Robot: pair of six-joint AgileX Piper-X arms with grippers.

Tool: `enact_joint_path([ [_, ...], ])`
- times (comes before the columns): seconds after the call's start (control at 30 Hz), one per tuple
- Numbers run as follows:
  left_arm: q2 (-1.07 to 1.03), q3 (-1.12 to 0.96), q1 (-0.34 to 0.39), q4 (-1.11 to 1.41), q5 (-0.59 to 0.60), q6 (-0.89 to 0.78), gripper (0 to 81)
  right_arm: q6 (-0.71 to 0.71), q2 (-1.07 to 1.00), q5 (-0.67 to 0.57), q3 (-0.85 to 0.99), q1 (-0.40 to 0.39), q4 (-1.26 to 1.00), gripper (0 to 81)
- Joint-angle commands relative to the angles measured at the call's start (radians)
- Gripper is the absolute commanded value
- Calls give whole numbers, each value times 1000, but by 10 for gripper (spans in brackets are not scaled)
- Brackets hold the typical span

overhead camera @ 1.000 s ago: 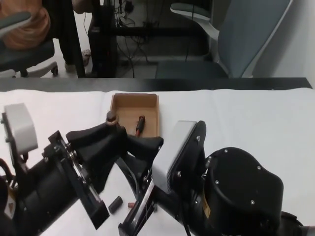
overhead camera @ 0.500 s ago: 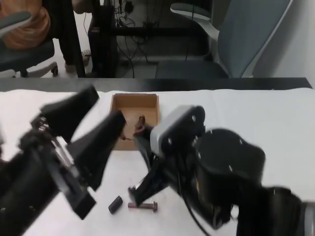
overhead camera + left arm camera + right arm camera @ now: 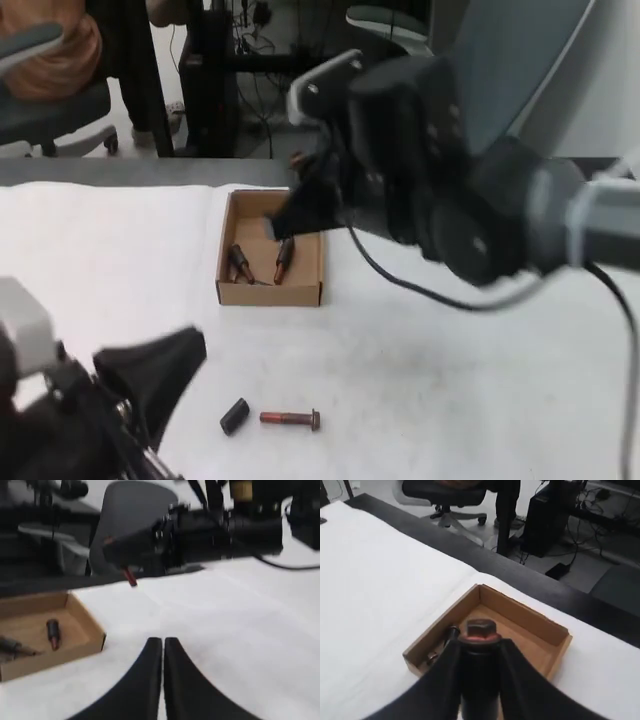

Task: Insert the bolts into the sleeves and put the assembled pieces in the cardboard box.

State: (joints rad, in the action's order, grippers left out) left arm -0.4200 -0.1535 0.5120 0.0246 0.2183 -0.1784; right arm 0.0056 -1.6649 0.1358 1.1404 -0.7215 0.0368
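Three assembled pieces (image 3: pixel 240 263) lie inside the cardboard box (image 3: pixel 226 290), side by side on its floor. Right gripper (image 3: pixel 480 650) is raised over the box and clamped on a fourth piece (image 3: pixel 479 630): dark sleeve between the fingers, reddish bolt head sticking out past the tips. The piece is above the box's inside, not touching the box or the pieces in it. From the left wrist view the bolt's red end points down from that gripper, above the box's far side.

Left gripper (image 3: pixel 163 642) is low at the near side of the bench (image 3: pixel 480 380), fingers pressed together with nothing between them, pointing over white cloth, box off to one side.

One loose sleeve (image 3: pixel 235 416) and one loose bolt (image 3: pixel 290 419) lie flat on the cloth, just beside each other, not joined. Both are near the left gripper, well apart from the box and the right gripper.
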Motion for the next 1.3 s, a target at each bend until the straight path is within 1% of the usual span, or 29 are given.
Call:
enact_joint_path([
  [0.0, 11, -1, -3, -35, -7, 7, 17, 9, -87, -21, 137, 5, 132, 6],
  [0.1, 11, -1, -3, -7, -7, 7, 17, 68, -184, -21, 254, 6, 248, 6],
  [0.3, 11, -1, -3, -18, -7, 7, 17, 109, -350, -21, 449, 22, 433, 6],
  [0.43, 11, -1, -3, -73, -7, 29, 17, 135, -432, -21, 545, 50, 532, 6],
  [0.6, 7, 0, -3, -119, -15, 55, 17, 143, -485, -40, 607, 84, 585, 10],
  [0.63, -1, 0, -3, -119, -15, 82, 17, 143, -486, -62, 607, 89, 585, 46],
  [0.67, -13, 0, -3, -119, -15, 99, 17, 145, -488, -92, 607, 96, 589, 125],
  [0.7, -32, 0, -3, -119, -15, 97, 1, 154, -488, -120, 607, 100, 593, 244],
  [0.73, -63, 0, -2, -117, -13, 98, 27, 170, -488, -127, 607, 103, 598, 393],
  [0.77, -91, 0, -3, -117, -15, 98, 60, 179, -488, -127, 607, 105, 604, 525],
  [0.8, -130, 0, -2, -117, -14, 96, 111, 185, -488, -127, 607, 104, 612, 700],
  [0.87, -223, -10, -2, -117, -15, 97, 227, 194, -484, -157, 612, 104, 645, 700],
  [1.0, -438, -74, -2, -122, -7, 103, 546, 181, -454, -237, 615, 104, 752, 700],
  [1.03, -502, -105, -2, -135, -7, 123, 591, 168, -441, -252, 615, 104, 788, 680],
  [1.07, -568, -148, -2, -149, -9, 159, 617, 158, -426, -254, 615, 104, 820, 654],
  [1.1, -633, -187, -2, -164, -9, 178, 617, 138, -412, -254, 615, 104, 849, 641],
  [1.27, -878, -355, -2, -286, -15, 290, 617, 71, -325, -250, 613, 110, 949, 641],
])
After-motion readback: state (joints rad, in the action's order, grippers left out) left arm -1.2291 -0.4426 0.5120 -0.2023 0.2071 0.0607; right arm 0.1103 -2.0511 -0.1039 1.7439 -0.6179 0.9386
